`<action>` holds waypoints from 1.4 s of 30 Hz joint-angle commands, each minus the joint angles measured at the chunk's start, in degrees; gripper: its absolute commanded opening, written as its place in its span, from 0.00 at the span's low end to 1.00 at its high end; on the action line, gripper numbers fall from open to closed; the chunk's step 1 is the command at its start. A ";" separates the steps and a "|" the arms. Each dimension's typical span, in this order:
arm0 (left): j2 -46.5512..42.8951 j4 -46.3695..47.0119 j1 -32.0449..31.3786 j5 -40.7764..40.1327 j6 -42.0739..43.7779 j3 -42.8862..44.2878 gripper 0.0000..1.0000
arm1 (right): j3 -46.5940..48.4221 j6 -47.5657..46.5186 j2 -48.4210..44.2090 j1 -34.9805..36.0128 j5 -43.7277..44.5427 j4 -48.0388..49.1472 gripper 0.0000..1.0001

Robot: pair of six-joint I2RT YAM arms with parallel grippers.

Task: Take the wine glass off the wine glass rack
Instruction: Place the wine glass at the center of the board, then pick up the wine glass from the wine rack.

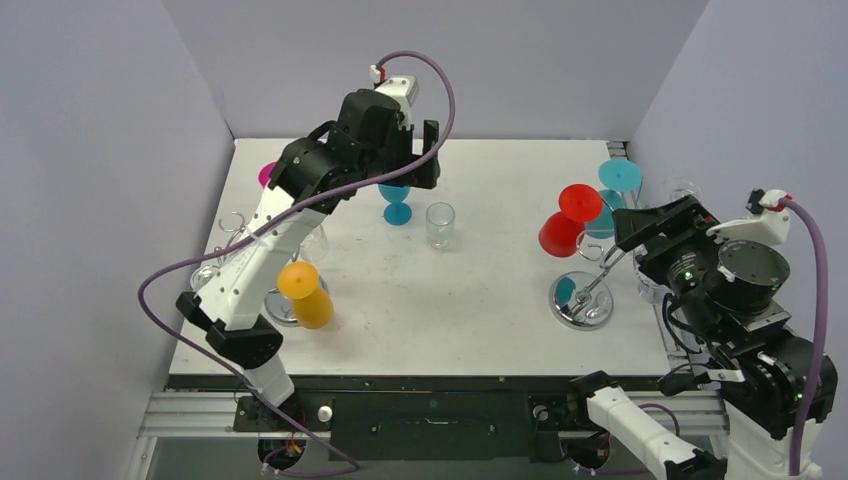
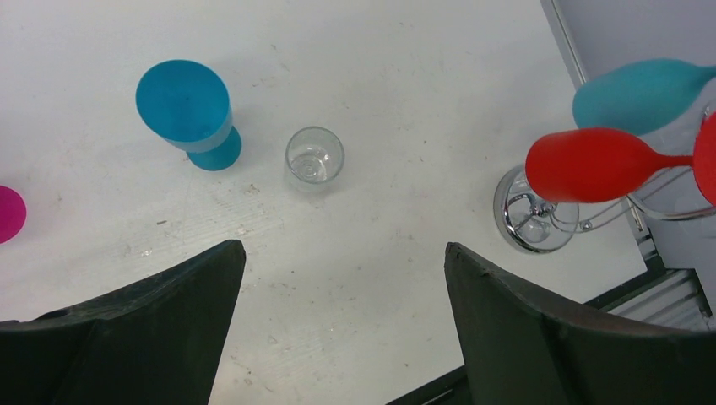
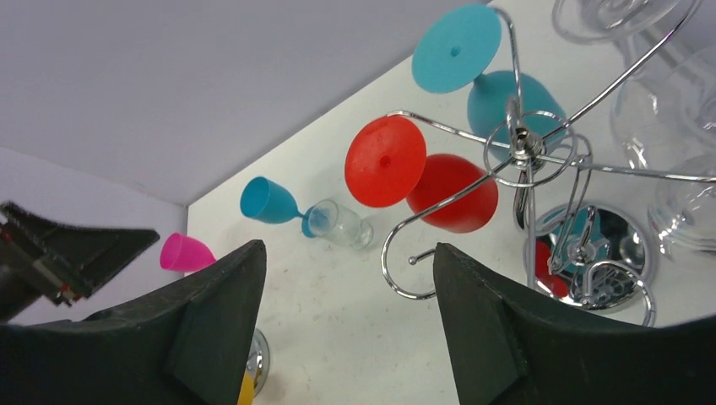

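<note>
White table (image 1: 480, 290), scuffed, fills mid-frame in the top view. Standing on it:
- blue glass (image 1: 397, 208), upper centre, upright on its foot
- clear tumbler (image 1: 439, 224), just right of the blue glass, not touching
- pink glass (image 1: 266, 175), upper left, partly hidden
- chrome rack base (image 1: 583, 302), right side
- second rack base (image 1: 278, 312), lower left, mostly covered

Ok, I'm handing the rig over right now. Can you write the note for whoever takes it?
Left gripper: open, empty, above mid-table.
Right gripper: open, empty, facing the right rack.
On the table: blue glass, clear glass, magenta glass.
Hanging: red glass, teal glass and clear stemmed glasses on the right rack; orange glass on the left rack.
Left to do: unhook those; the red one looks nearest the right gripper.
</note>
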 commanded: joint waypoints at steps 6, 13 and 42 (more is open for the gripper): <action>-14.58 6.90 -5.77 -0.17 1.03 -13.07 0.87 | 12.60 -1.89 10.00 0.10 14.07 -2.26 0.69; -26.14 11.97 -7.12 4.01 -1.40 -26.83 0.87 | 14.33 -1.30 15.07 -2.14 8.57 -1.14 0.68; -31.05 18.35 -7.51 9.27 -4.66 -38.35 0.87 | -7.97 2.67 13.03 -10.67 -3.93 6.33 0.48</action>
